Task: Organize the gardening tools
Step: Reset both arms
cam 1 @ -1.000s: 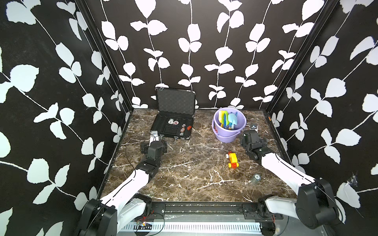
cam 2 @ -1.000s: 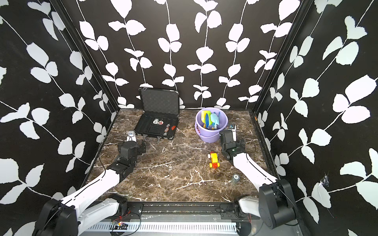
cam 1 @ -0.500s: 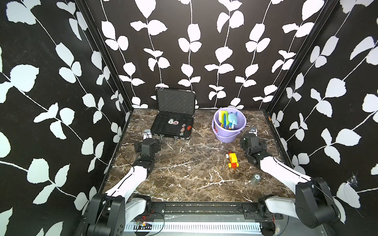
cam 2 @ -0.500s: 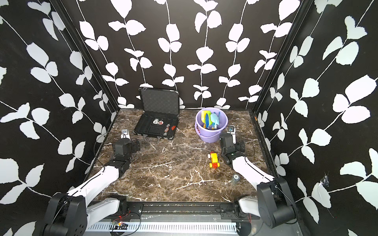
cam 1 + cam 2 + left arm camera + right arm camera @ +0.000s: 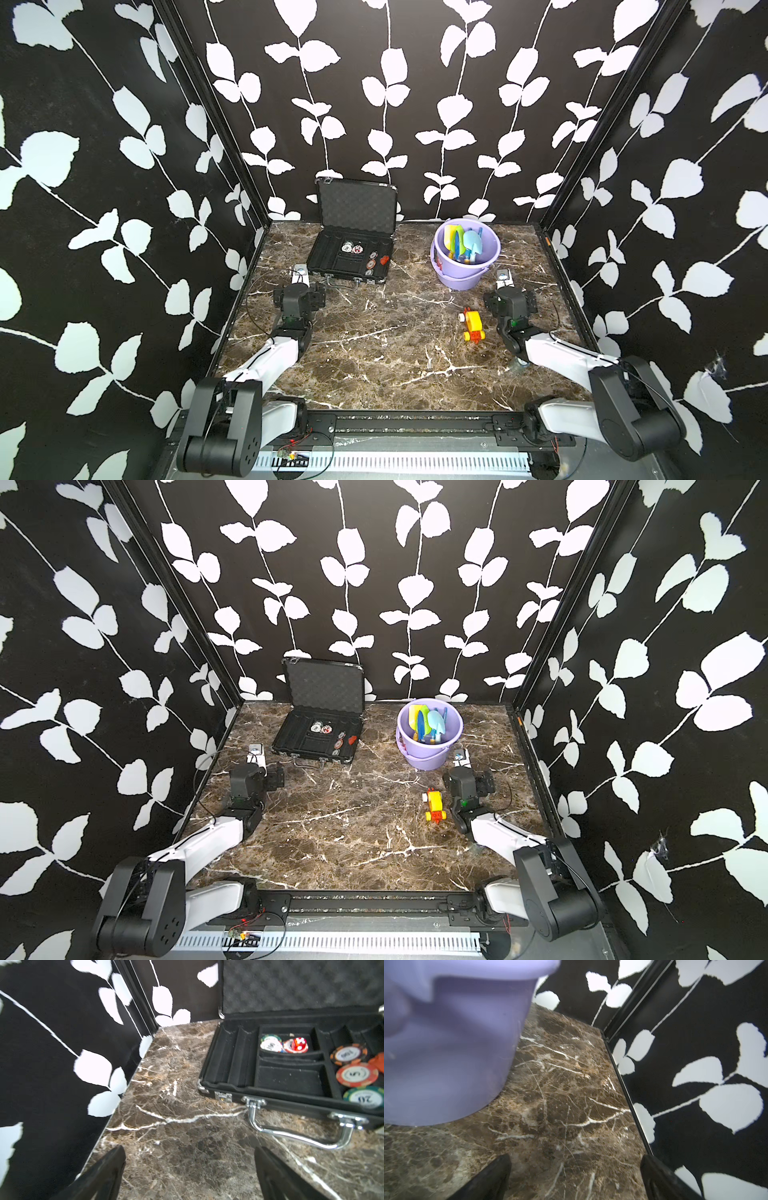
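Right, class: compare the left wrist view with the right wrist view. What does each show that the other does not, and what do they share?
Left wrist only: an open black foam-lined carrying case holding round poker chips and a red die, its chrome handle folded down. Right wrist only: the side wall of a lilac plastic bucket. Both: the brown marble tabletop, black wallpaper with white leaves, and an open gripper, the left gripper and the right gripper, with nothing between the fingers.

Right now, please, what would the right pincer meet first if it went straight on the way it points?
The right pincer would probably meet bare tabletop; the purple bucket sits just beside that line.
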### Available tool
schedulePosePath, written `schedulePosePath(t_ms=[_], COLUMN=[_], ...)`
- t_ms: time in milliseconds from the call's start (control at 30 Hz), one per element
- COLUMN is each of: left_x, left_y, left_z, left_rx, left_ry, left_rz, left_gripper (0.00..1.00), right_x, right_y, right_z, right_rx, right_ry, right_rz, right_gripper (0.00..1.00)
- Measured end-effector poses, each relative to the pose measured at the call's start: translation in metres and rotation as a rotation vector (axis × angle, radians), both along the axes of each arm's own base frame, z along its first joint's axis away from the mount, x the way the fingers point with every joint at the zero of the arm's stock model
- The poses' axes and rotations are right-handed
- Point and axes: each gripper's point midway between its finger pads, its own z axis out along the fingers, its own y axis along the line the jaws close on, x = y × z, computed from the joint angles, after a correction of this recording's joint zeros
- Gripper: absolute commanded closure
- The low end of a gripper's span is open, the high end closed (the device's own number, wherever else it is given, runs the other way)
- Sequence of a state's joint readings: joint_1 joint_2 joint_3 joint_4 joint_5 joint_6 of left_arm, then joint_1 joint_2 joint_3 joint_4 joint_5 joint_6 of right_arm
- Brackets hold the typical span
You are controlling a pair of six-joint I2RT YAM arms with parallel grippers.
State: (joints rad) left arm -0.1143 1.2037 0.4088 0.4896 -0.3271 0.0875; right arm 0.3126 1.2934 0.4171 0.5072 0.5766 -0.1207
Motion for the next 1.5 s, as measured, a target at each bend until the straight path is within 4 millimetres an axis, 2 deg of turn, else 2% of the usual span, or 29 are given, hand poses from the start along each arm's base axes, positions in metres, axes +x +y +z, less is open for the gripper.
schedulePosePath(t_ms=[300, 467, 600, 733, 1133, 1300, 1500], left_x=[0.016, 0.027, 0.028, 0.032, 0.033, 0.033, 0.033], left_y=[-0.017, -0.027, -0.027, -0.026, -0.027, -0.027, -0.027], left_z=[-0.032, -0.047, -0.064, -0.059, -0.056, -0.056, -0.056], left_rx=[-0.01, -0.02, -0.033, -0.039, -0.046, -0.047, -0.047], left_ry=[0.028, 0.011, 0.039, 0.019, 0.009, 0.009, 0.009], left_rz=[-0.101, -0.165, -0.184, -0.188, -0.196, -0.197, -0.196], left_gripper=[0.01, 0.01, 0.01, 0.01, 0.01, 0.01, 0.01], right_x=[0.016, 0.021, 0.017, 0.012, 0.018, 0.019, 0.022], right_y=[0.006, -0.002, -0.013, -0.017, -0.005, -0.014, -0.041], right_z=[0.0, -0.001, -0.008, -0.016, -0.033, -0.038, -0.033], right_rx=[0.036, 0.064, 0.115, 0.158, 0.21, 0.232, 0.264], right_ry=[-0.068, -0.083, -0.097, -0.094, -0.083, -0.08, -0.12], right_rz=[0.062, 0.068, 0.074, 0.091, 0.169, 0.133, -0.016], right_gripper=[0.01, 0.01, 0.01, 0.01, 0.01, 0.01, 0.01])
